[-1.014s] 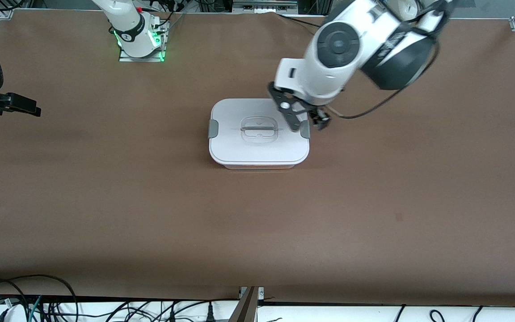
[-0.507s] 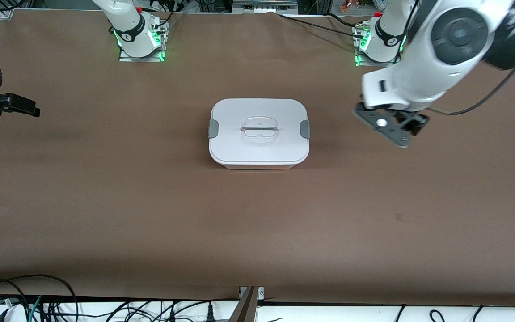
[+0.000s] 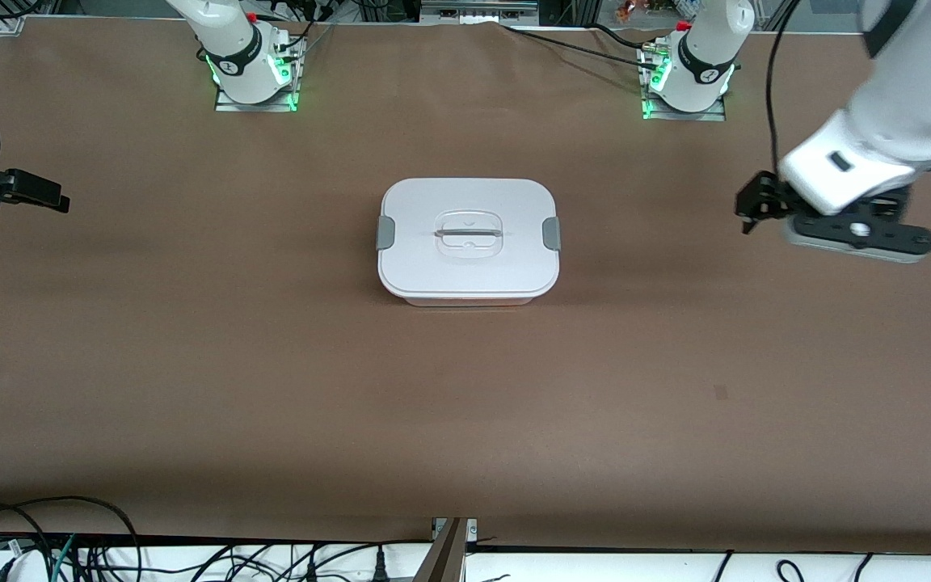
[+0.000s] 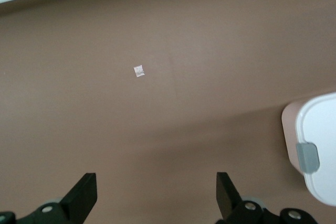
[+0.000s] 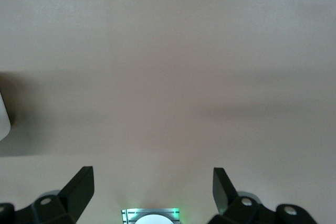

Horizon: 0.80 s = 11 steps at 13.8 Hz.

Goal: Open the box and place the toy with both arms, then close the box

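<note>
Boxes: one box (image 3: 468,241), rounded, white lid clipped on, resting on the brown surface (image 3: 271,364).
Grippers: two; left gripper (image 4: 156,195) and right gripper (image 5: 152,192) fingers both spread, empty.

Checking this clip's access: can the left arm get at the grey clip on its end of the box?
Probably yes. The left gripper is open over bare table toward its own end, and nothing lies between it and the box, whose clip faces that way.
</note>
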### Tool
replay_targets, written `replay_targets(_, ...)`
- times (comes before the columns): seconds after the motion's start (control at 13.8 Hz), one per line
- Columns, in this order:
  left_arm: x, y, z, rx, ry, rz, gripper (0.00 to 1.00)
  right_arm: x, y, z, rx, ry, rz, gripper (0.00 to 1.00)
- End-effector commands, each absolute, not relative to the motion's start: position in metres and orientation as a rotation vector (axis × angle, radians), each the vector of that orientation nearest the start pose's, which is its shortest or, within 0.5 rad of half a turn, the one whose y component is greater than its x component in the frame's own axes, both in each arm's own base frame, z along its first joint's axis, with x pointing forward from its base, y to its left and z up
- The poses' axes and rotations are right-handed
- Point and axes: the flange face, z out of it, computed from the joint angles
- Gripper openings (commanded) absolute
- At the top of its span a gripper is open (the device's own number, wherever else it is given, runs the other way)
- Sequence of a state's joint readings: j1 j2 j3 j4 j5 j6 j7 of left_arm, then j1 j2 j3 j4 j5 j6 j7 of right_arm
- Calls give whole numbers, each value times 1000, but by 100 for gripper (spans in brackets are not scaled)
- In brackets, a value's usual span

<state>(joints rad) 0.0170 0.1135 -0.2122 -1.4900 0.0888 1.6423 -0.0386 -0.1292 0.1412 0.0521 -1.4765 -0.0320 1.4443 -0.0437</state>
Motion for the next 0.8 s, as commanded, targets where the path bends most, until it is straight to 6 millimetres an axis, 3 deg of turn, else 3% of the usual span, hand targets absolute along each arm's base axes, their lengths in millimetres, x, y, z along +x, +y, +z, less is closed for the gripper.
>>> replay_targets(0.0,560,-55,602,-3112,93,-187,100,580,-51,581,-3134,49,263,100)
replay_targets(0.36,548,-40,597,-3090,54,-20,100,581,-50,580,-3134,57,263,100)
replay_targets(0.72,547,-38,597,-3085,54,-8,100,582,-51,578,-3137,57,266,100)
